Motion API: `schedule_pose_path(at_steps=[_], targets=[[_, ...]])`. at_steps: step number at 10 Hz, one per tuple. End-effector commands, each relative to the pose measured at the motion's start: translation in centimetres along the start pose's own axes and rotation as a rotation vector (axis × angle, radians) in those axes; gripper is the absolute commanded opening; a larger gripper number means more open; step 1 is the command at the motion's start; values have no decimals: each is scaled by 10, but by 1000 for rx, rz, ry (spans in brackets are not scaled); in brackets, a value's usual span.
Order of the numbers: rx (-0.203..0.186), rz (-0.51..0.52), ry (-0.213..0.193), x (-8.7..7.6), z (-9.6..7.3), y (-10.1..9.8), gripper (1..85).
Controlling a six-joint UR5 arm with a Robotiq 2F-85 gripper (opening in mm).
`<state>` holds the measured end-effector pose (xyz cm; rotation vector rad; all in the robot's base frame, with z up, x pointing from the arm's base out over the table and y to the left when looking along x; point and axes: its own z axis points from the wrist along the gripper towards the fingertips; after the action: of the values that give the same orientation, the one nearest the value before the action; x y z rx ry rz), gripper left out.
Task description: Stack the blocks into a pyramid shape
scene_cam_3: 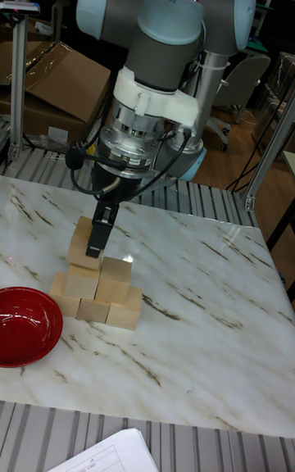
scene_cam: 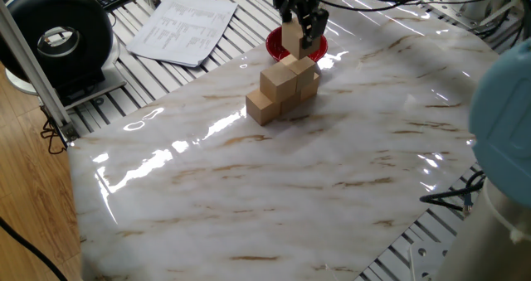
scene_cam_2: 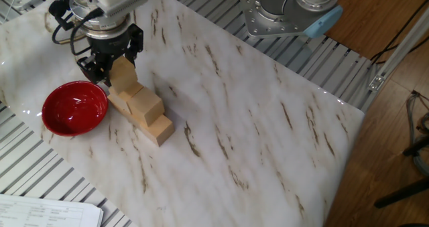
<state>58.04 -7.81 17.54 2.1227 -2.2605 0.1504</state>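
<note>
Nearly finished: claw [scene_cam_3: 97, 236] clamps the sixth block [scene_cam_3: 85, 244] just above the five-block stack [scene_cam_3: 97, 290] beneath it, red bowl [scene_cam_2: 74, 107] beside, only the apex unplaced.

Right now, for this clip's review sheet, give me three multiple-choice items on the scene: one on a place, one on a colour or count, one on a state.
1. Where is the red bowl relative to the block stack?
A. beside it on the table
B. on top of it
C. under it

2. How many blocks are in the tool?
A. none
B. one
C. two

3. The held block is:
A. lying in the bowl
B. flat on the bare table
C. gripped at the top of the stack

Answers: 1 A, the bowl sits on the marble next to the stack. 2 B, a single cube sits between the fingers. 3 C, the tool is shut on it above the lower rows.
</note>
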Motion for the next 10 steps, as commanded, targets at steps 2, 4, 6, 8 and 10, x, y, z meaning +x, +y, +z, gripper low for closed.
schedule_pose_path(at_steps=[2, 4, 6, 8, 10], targets=[[22, 25, 6, -12, -2, -4, 7], [24, 45, -7, -26, -1, -4, 7], [27, 58, -16, -37, -1, -5, 7], [13, 72, -31, -42, -3, -3, 7], [0, 74, -25, -41, -3, -2, 7]])
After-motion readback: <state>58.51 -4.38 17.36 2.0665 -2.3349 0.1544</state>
